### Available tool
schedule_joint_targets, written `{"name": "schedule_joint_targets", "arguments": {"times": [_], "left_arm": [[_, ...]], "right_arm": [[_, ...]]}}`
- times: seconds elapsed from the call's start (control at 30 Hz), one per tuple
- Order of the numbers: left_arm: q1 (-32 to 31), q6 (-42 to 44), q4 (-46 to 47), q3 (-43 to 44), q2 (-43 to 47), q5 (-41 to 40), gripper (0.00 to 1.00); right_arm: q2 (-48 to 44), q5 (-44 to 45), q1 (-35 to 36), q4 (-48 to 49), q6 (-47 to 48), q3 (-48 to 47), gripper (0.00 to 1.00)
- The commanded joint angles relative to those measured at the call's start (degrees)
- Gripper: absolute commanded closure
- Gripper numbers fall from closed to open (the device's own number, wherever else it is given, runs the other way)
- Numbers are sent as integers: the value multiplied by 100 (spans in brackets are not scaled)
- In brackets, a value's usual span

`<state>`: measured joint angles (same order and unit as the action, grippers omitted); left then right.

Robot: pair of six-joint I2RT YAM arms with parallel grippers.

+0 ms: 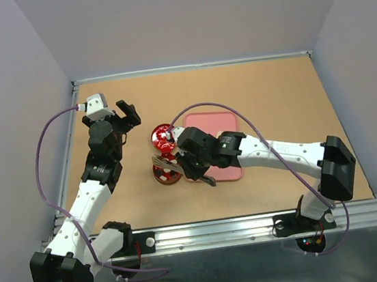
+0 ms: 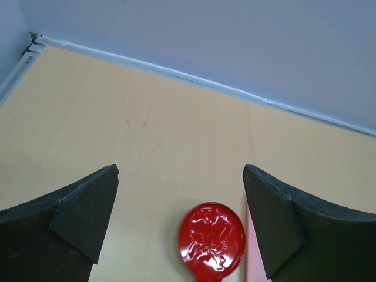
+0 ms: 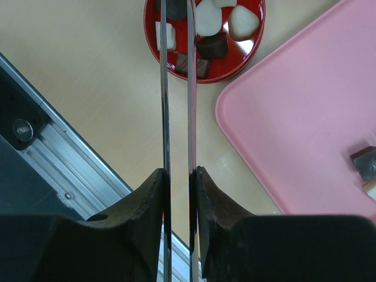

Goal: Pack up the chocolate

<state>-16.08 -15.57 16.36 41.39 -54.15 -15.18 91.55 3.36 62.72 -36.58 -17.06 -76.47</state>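
While the top view is showing the left tool [image 1: 125, 116] hanging spread wide and gripping nothing above the tabletop [image 1: 273, 103], the right tool [image 1: 193, 166] is hovering over the open red tin [image 1: 156, 177]. Most of the chocolate [image 1: 169, 176] is sitting in that tin, with the red lid [image 1: 163, 138] lying just behind it and the pink tray [image 1: 218, 127] lying just beside it. Through the left wrist camera the spread fingers are framing only bare tabletop, the lid and a sliver of the tray, so that arm is taking no part in the picking. Through the right wrist camera the right tool is pressing together on a pair of thin metal tweezers [image 3: 163, 106], whose blades are running nearly parallel into the tin among cream and dark pieces. Whether a piece is sitting between the tips I cannot tell, since they are passing out of the frame. Two more bits of chocolate are lying on the tray at the picture's right edge. These candies are looking light, rigid and smooth-sided, so a hard squeeze is likely risking a slip or a flick. Taking each one across its flatter flanks, near the middle and with gentle pressure, is seeming the safest hold against chipping.
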Motion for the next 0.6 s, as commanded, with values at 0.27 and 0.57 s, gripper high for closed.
{"name": "schedule_joint_targets", "arguments": {"times": [0.27, 0.57], "left_arm": [[-27, -7, 201, 291, 98, -29, 1], [-27, 2, 201, 300, 89, 6, 1]], "right_arm": [[65, 192, 39, 327, 133, -360, 68], [74, 165, 39, 318, 115, -290, 61]]}}
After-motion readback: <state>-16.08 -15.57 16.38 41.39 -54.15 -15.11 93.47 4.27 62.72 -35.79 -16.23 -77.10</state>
